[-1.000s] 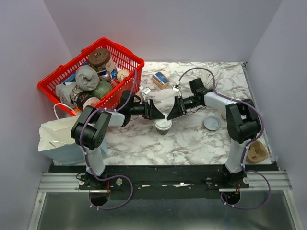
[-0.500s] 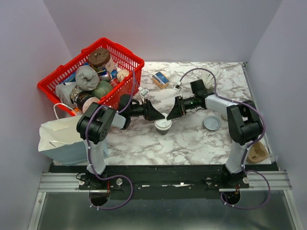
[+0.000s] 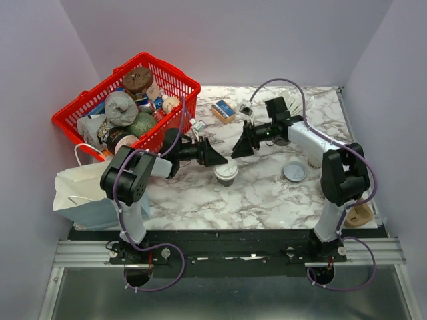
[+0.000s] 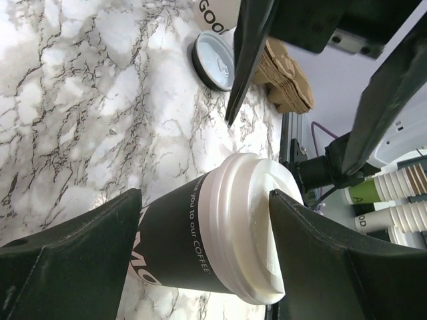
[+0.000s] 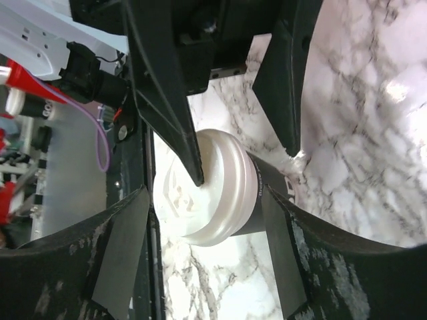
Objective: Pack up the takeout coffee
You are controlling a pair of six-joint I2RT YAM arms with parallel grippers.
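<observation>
At the left near edge lay a white paper bag, with a red basket full of groceries behind it. Right of the basket, the left gripper reached in low from the left, its jaws spread wide on either side of the takeout coffee. The wrist view did not settle whether its fingers touched the cup. The coffee stood upright near the middle of the marble table, long axis vertical, white lid on top, dark body below. Just right and farther back, the right gripper hung open, clear of the cup. Farther right lay a loose lid disc.
</observation>
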